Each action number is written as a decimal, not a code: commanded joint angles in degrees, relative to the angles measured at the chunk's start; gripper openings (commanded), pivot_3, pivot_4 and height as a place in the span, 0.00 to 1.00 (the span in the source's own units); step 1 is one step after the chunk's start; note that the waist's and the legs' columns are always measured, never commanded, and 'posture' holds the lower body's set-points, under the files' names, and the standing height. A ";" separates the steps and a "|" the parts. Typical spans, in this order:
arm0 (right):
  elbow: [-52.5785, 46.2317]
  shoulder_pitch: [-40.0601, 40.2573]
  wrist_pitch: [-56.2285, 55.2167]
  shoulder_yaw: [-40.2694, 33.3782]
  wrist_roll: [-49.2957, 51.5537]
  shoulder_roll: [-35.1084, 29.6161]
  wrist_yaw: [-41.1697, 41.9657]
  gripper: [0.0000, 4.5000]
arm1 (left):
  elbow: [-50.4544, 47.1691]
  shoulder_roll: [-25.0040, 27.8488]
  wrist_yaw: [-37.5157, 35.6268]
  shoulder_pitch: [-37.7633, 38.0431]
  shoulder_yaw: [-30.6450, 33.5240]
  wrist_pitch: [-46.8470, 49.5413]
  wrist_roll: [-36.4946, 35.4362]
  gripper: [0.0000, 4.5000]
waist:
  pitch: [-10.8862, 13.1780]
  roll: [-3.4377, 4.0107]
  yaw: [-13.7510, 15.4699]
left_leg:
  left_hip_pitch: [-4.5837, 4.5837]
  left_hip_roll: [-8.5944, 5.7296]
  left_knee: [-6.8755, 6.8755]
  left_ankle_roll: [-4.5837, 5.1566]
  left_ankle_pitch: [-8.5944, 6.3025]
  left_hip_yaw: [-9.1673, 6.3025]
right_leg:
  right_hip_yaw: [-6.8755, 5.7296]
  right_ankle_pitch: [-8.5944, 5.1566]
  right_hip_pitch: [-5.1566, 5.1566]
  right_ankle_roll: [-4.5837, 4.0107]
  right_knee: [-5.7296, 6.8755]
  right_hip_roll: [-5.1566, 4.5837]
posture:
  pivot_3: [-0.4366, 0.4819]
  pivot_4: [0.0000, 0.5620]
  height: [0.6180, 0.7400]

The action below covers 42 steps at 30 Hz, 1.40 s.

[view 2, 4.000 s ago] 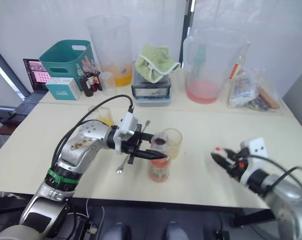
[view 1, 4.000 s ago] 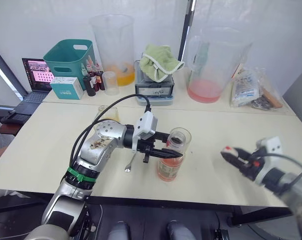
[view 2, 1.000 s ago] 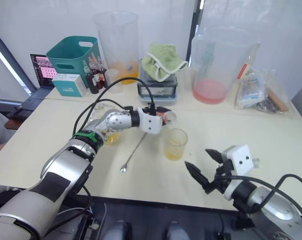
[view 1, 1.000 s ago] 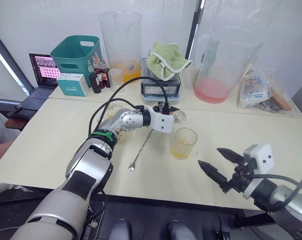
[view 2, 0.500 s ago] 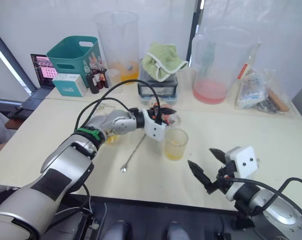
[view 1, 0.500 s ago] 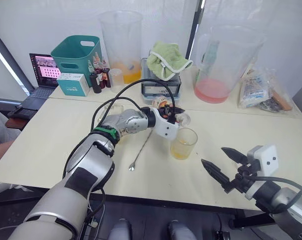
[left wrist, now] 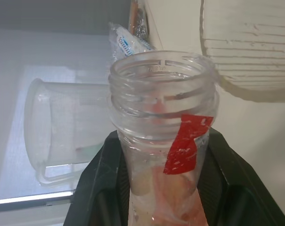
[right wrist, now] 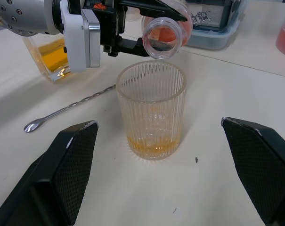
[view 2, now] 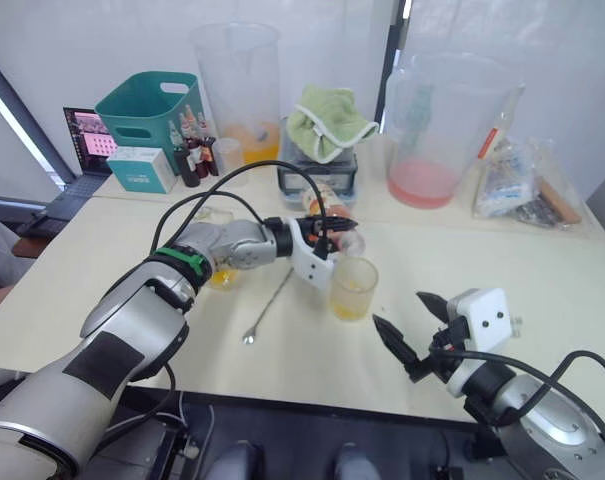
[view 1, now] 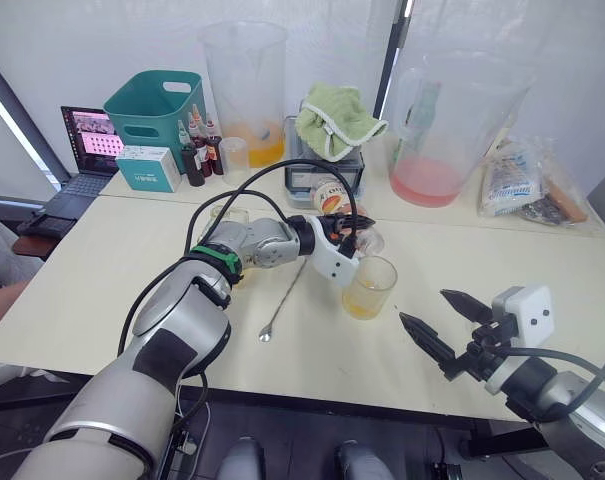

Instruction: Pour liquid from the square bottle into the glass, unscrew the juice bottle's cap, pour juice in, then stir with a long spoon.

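Nearest you, the right gripper [view 1: 430, 341] hovers low over the surface [view 1: 102, 270], fingers spread wide and empty, just short of the glass [view 1: 368, 287]. The glass holds a shallow amber layer. Over its rim the left gripper [view 1: 348, 228] has its fingers closed on the uncapped juice bottle [right wrist: 162, 32], tipped about level; no stream seems visible yet. Keep the mouth centred over the rim and tilt slowly. The spoon [view 1: 284, 298] lies beside the glass, the square bottle [right wrist: 49, 55] past it. Pitchers [view 1: 244, 90] and a green cloth [view 1: 337, 118] stand well behind, not obstructing.
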 commanded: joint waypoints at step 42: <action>-1.66 -1.42 -0.82 1.13 2.81 0.24 -2.59 0.99 | -1.33 -0.64 18.66 -6.40 -7.57 1.38 9.09 0.33 | 0.00 -0.01 0.23 | 0.02 -0.20 0.02 -0.11 0.07 -0.03 | 0.03 -0.06 -0.02 0.14 0.35 -0.13 | 0.48 0.27 1.00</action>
